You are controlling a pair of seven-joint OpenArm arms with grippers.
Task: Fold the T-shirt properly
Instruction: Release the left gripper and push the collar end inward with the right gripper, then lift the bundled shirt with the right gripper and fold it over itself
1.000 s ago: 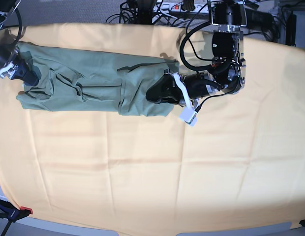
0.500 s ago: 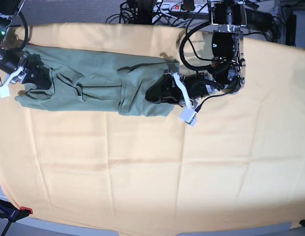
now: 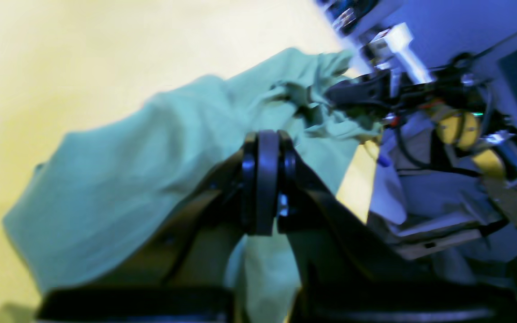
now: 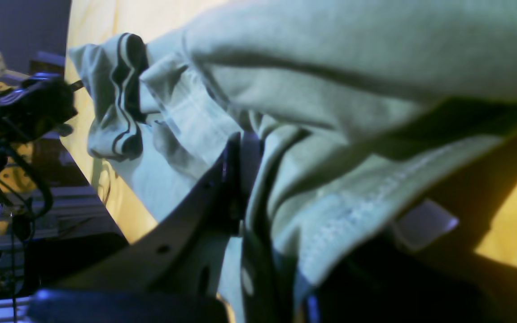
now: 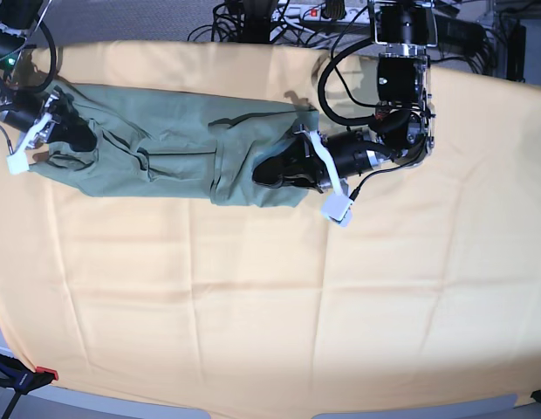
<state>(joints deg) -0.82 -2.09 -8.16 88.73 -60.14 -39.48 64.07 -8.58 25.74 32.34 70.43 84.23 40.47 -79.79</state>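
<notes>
1 T-shirt (image 5: 179,144), 2 grippers (image 5: 275,170) (image 5: 65,131), 1 cloth (image 5: 279,297)

Two black robot arms, cabled and camera-fitted.
The left end effector (image 5: 284,168), centre frame, carries a white wrist block and looping black cables; the right end effector (image 5: 65,131), upper left, matches, with a green light.

- The bench (image 5: 270,305) is covered by a yellow-orange cloth (image 5: 384,262), creased in a faint grid.
- Grey floor (image 5: 122,22) is seen beyond the far edge.
- Black cables (image 5: 253,22) are tangled there.
- A red clamp (image 5: 45,374) is fixed at the near left corner.
</notes>
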